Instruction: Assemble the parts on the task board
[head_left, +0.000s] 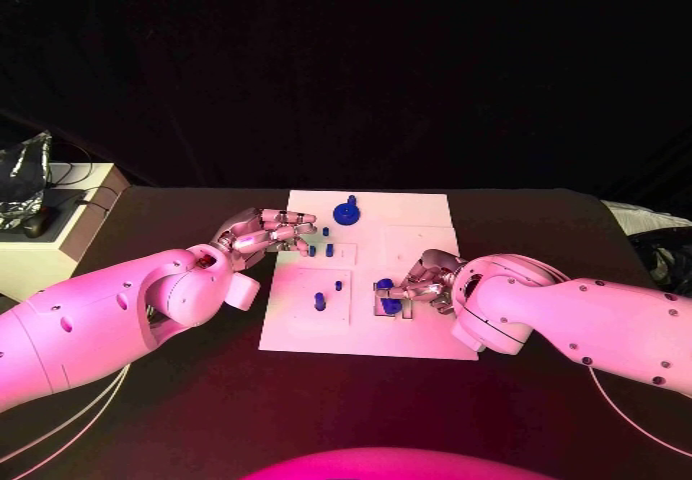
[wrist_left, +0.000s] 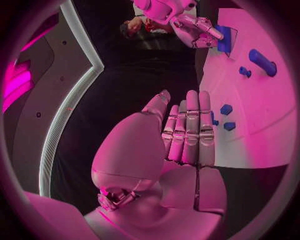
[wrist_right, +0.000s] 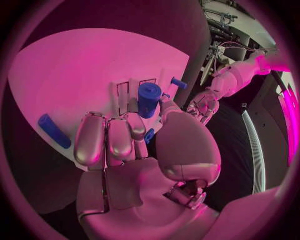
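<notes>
We find the right hand (head_left: 418, 285), fingers curled around a blue cylindrical plastic part (wrist_right: 149, 99), seating it in the white flat task board (head_left: 418, 215); next comes the release. The left hand (head_left: 267, 235) holds nothing, fingers pressed together.

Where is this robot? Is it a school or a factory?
Probably a robot lab. It sits at a black table with a white task board holding small blue parts, and a box with cables stands beside it.
</notes>
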